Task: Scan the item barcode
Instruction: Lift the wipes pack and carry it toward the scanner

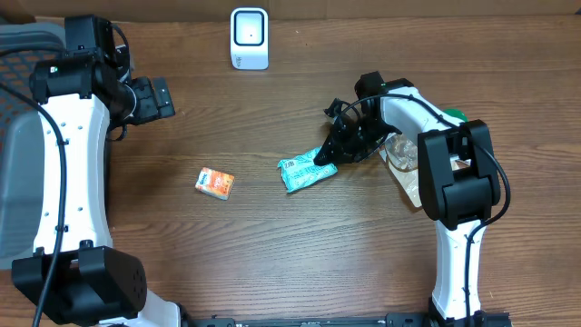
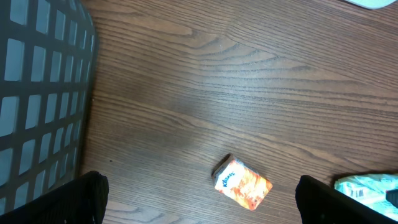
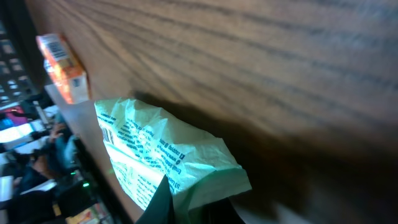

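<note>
Because the right gripper [image 1: 325, 156] sits low and dark over the green packet [image 1: 304, 172], its tips are hard to tell apart from above. The right wrist view shows its fingers [image 3: 163, 202] pinched together on the packet's crumpled near edge, so it is clamped on the packet. The packet lies on the wooden table [image 1: 272, 254]. Its blue print is too blurred to read, but a barcode faces up.

The left gripper [image 1: 156, 98] hangs well left of the packet and further back, its jaws spread wide with nothing between them. In its own view only the two finger ends [image 2: 74, 199] show, cut off at the bottom corners.

A grey mesh basket [image 1: 18, 145] stands far left of the packet, cropped by the frame edge; what it holds cannot be made out. A crumpled clear bag [image 1: 402, 156] lies just right of the packet, partly behind the right arm, its contents unclear. A green object [image 1: 456, 115] further right is almost wholly hidden by that arm.

An orange tissue pack [image 1: 215, 183] lies flat to the left of the packet, apart from it. The white scanner [image 1: 250, 38] stands beyond the packet, slightly to its left, near the table's back edge.
</note>
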### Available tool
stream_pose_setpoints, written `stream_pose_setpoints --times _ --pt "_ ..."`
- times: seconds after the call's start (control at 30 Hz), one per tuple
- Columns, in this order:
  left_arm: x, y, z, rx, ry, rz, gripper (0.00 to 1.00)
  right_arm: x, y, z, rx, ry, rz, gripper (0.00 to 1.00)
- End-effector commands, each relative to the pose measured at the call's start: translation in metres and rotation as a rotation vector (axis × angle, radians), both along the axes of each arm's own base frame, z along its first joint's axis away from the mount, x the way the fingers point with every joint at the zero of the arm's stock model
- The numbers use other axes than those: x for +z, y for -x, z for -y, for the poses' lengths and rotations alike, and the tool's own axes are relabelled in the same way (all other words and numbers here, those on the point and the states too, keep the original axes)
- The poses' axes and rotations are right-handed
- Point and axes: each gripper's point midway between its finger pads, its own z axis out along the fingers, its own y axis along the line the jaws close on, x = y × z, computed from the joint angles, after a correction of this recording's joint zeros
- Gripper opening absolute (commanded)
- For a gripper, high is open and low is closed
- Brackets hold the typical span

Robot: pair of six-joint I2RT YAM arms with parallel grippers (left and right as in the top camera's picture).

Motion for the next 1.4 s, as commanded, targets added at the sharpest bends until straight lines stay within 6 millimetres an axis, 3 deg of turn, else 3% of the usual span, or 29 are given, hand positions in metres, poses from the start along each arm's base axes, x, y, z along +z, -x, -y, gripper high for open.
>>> stream_pose_setpoints --times 0.0,0.33,0.57,0.7,1.0,1.2,1.37 --pt "0.0 -0.002 -0.001 0.004 -0.009 0.0 0.99 0.053 -0.017 -0.005 -0.023 -0.084 0.092 0.04" --pt "0.0 -0.002 -0.001 0.004 -0.008 0.0 0.99 0.199 0.001 -0.001 -0.044 -0.154 0.375 0.04" --pt "0.0 -0.002 -0.001 0.004 -0.009 0.0 0.99 0.261 0.03 0.002 -0.073 -0.211 0.447 0.04" --pt "0.0 -0.002 -0.001 0.004 -0.008 0.0 1.0 0.277 0.044 0.002 -0.074 -0.246 0.442 0.04" --pt "0.0 -0.002 -0.001 0.004 -0.009 0.0 1.0 0.28 0.052 0.002 -0.088 -0.249 0.401 0.04" --pt "0.0 -0.002 -0.001 0.004 -0.009 0.0 0.99 0.27 0.041 0.011 -0.211 -0.126 0.335 0.04" --pt "0.0 -0.002 -0.001 0.004 -0.009 0.0 1.0 0.285 0.025 0.016 -0.244 0.021 0.399 0.04"
